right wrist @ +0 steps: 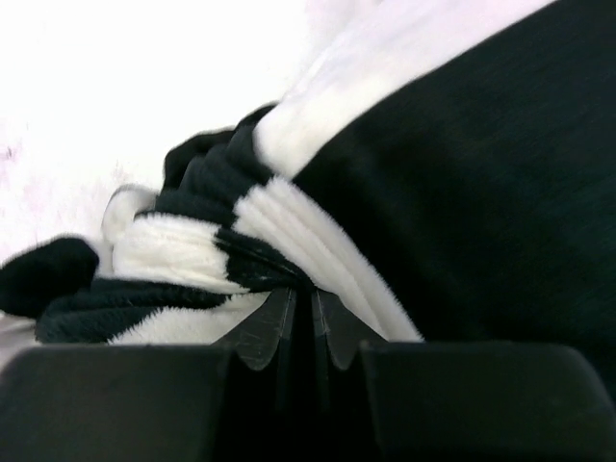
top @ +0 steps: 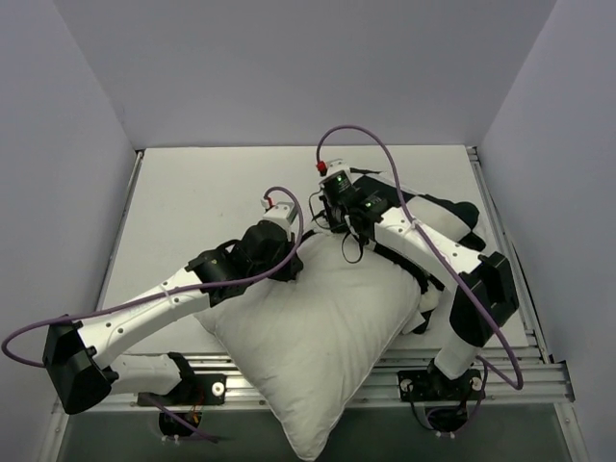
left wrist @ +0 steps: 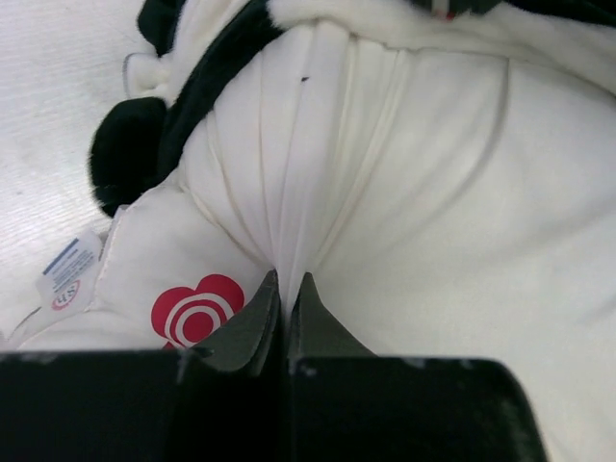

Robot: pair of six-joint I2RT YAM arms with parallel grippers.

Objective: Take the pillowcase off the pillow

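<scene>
Closely viewed, my left gripper [left wrist: 286, 289] has both fingers pressed together on a pleated fold of the pillow [top: 318, 337], whose white skin puckers toward the pinch. My right gripper [right wrist: 301, 298] is likewise clamped, nipping a bunched ridge of the pillowcase [right wrist: 462, 173]. From above, the pillow lies toward 6 o'clock on the table [top: 192, 202], one corner overhanging the near edge. The checkered pillowcase sits gathered at its 2 o'clock side, beneath the right arm. A sewn label [left wrist: 69, 269] and a red flower mark [left wrist: 197, 310] show at 9 o'clock of the left pinch.
</scene>
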